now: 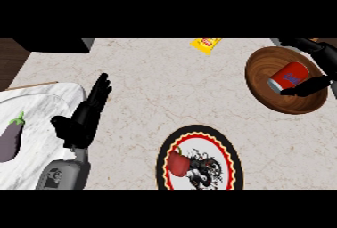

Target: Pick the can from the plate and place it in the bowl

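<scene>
The red can (289, 75) with a blue label lies tilted inside the brown wooden bowl (263, 89) at the right of the counter. My right hand (320, 53) reaches over the bowl from the right edge. Its fingers stretch above the can and its thumb lies just below it, spread wider than the can; the hand is open. The round plate (197, 130), black-rimmed with a red and white pattern, sits at the lower middle and carries a red pepper (176, 163). My left hand (82, 120) rests open at the left, fingers pointing up.
A purple eggplant (9, 139) lies on a white marble board (46, 111) at the left edge. A yellow packet (206, 44) sits at the back of the counter. A dark object (56, 44) occupies the back left corner.
</scene>
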`<move>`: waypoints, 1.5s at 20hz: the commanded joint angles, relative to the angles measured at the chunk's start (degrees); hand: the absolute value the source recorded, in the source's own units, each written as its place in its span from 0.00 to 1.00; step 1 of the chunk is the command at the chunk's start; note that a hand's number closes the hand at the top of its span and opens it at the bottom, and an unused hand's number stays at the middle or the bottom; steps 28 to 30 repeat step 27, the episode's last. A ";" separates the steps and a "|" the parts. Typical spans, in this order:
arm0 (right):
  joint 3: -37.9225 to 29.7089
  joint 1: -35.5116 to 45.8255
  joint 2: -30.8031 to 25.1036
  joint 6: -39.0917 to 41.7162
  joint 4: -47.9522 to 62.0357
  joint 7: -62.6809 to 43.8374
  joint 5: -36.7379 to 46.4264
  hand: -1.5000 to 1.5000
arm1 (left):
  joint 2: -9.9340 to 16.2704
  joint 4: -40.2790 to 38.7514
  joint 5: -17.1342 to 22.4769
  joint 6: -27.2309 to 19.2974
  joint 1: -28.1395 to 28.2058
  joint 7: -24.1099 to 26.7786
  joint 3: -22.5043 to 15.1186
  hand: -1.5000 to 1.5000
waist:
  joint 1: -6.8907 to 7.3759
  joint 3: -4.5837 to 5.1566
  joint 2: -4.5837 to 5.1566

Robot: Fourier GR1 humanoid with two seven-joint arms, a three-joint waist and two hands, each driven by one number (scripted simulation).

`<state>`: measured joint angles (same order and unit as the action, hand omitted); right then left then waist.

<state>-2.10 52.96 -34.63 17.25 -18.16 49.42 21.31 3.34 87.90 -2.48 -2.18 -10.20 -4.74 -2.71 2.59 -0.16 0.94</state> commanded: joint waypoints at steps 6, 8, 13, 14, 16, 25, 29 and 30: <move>-7.48 6.47 -4.72 12.73 6.52 -2.96 -7.59 0.00 | 0.01 0.19 -1.04 -1.19 -2.40 -2.53 0.29 0.50 | -0.44 0.04 -0.19; -7.96 4.28 -6.92 15.77 7.68 -0.89 -8.19 0.00 | 0.24 -0.86 0.35 0.23 -1.72 0.12 0.98 0.50 | -0.30 0.01 0.09; -9.45 1.48 -10.17 23.30 9.02 -0.70 -10.53 0.00 | -1.24 -0.80 -0.82 -0.40 0.49 1.27 -1.00 0.50 | -0.14 -0.12 0.50; -9.86 4.52 -11.91 25.94 9.11 -4.48 -11.14 0.00 | -1.38 0.70 -0.05 -0.30 0.03 -1.00 -0.87 0.50 | 0.14 -0.08 0.24; -9.00 0.75 -10.63 25.06 7.89 -0.90 -10.56 0.00 | -1.06 0.00 -0.41 -0.19 0.33 1.02 -0.71 0.50 | 0.04 -0.14 0.43; -7.75 -3.93 -13.05 30.78 3.61 0.53 -11.79 0.00 | -1.08 -0.45 -1.10 -0.67 -0.40 0.19 -0.83 0.50 | -0.06 -0.40 0.85; -7.84 -5.26 -13.43 31.71 3.51 0.34 -12.55 0.00 | -0.62 -0.27 -0.64 -0.43 0.35 0.98 -0.11 0.50 | -0.19 -0.31 0.55; -7.84 -5.26 -13.43 31.71 3.51 0.34 -12.55 0.00 | -0.62 -0.27 -0.64 -0.43 0.35 0.98 -0.11 0.50 | -0.19 -0.31 0.55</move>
